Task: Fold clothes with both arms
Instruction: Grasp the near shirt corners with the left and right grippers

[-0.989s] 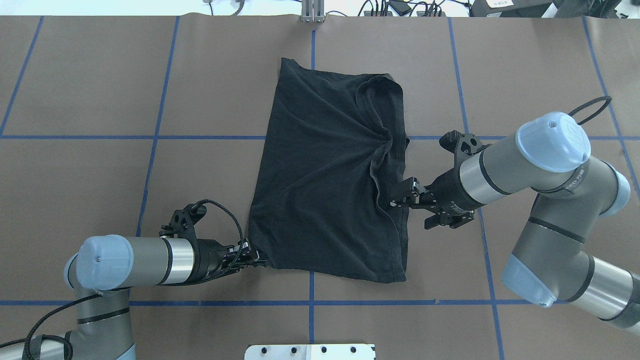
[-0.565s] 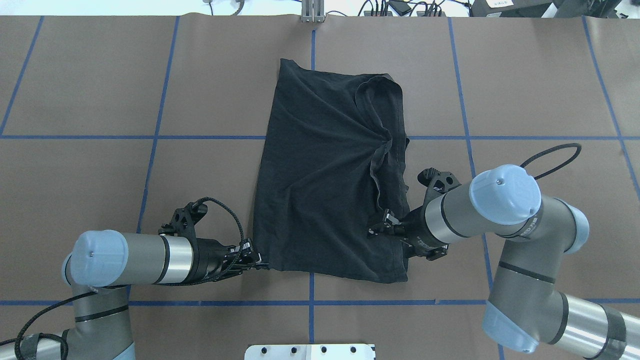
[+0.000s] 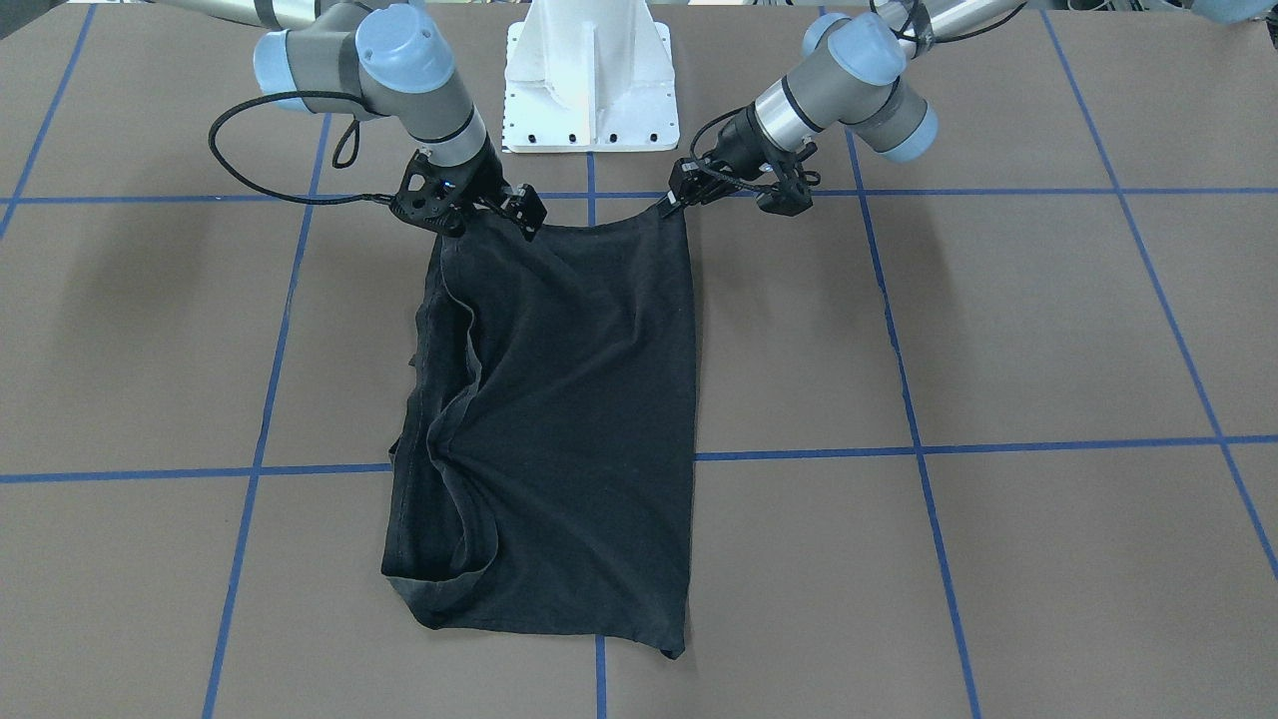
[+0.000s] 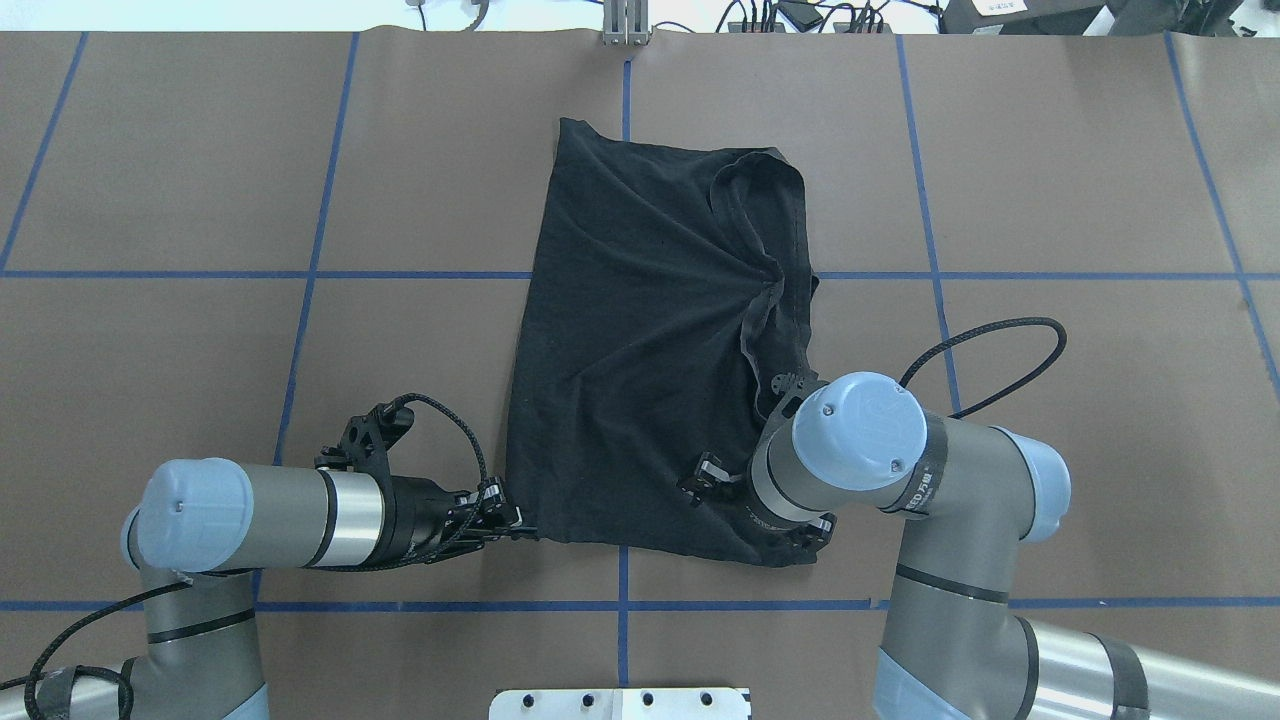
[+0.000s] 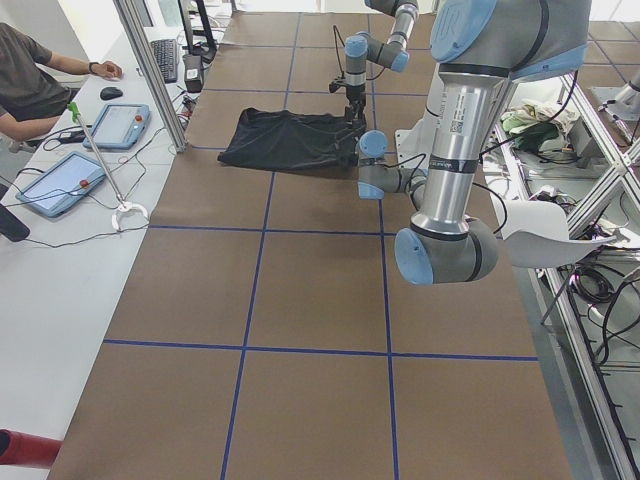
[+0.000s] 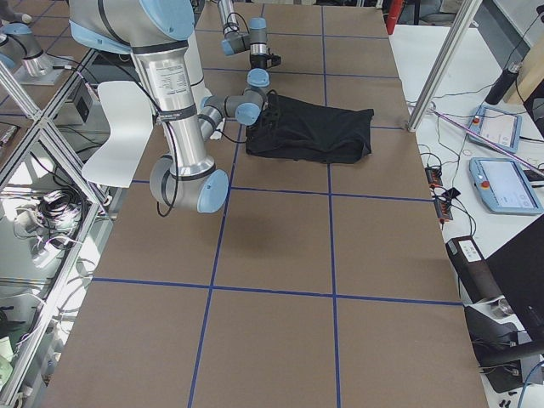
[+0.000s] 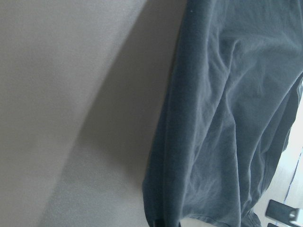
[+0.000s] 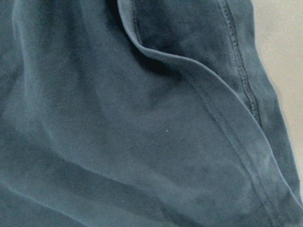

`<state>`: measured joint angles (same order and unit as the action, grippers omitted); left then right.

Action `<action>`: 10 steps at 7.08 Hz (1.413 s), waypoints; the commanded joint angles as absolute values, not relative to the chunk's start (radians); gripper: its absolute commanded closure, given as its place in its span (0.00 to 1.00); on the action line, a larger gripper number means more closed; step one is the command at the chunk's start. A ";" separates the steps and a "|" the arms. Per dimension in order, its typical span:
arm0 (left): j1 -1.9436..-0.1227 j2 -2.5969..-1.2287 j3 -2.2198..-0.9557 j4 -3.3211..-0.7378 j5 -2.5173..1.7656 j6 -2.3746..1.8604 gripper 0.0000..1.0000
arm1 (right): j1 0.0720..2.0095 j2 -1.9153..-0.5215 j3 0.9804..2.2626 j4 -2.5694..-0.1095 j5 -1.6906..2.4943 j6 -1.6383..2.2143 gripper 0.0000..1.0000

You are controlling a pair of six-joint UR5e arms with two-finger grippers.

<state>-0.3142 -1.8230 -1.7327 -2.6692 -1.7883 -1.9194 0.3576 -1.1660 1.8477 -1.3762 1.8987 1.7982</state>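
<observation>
Overhead exterior view: the brown, blue-taped desk carries the black short-sleeved T-shirt at its middle, already narrowed lengthwise; the crosswise fold looks undone. The left pincer clamps its near-left corner. The right pincer meets the near-right corner, grip indiscernible.

Plain black T-shirt, brown table crossed by blue grid lines, grey-silver left arm and right arm, light-blue joint caps, black cables, white base
</observation>
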 commanded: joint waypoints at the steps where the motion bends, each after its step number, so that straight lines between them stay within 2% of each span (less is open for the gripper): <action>1: -0.313 -1.824 -1.732 -2.669 -1.787 -1.921 1.00 | 0.373 -1.170 1.838 -1.388 1.891 1.761 0.00; 6: -0.313 -1.824 -1.732 -2.669 -1.786 -1.922 1.00 | 0.364 -1.148 1.778 -1.388 1.894 1.724 0.02; 7: -0.313 -1.824 -1.732 -2.669 -1.786 -1.922 1.00 | 0.364 -1.143 1.775 -1.388 1.896 1.727 0.53; 8: -0.313 -1.824 -1.732 -2.669 -1.786 -1.922 1.00 | 0.361 -1.144 1.776 -1.388 1.893 1.726 0.99; 10: -0.313 -1.824 -1.732 -2.669 -1.784 -1.922 1.00 | 0.360 -1.141 1.790 -1.381 1.905 1.726 1.00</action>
<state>-0.3129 -1.8240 -1.7319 -2.6691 -1.7852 -1.9221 0.3612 -1.1431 1.7806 -1.3860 1.8940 1.7258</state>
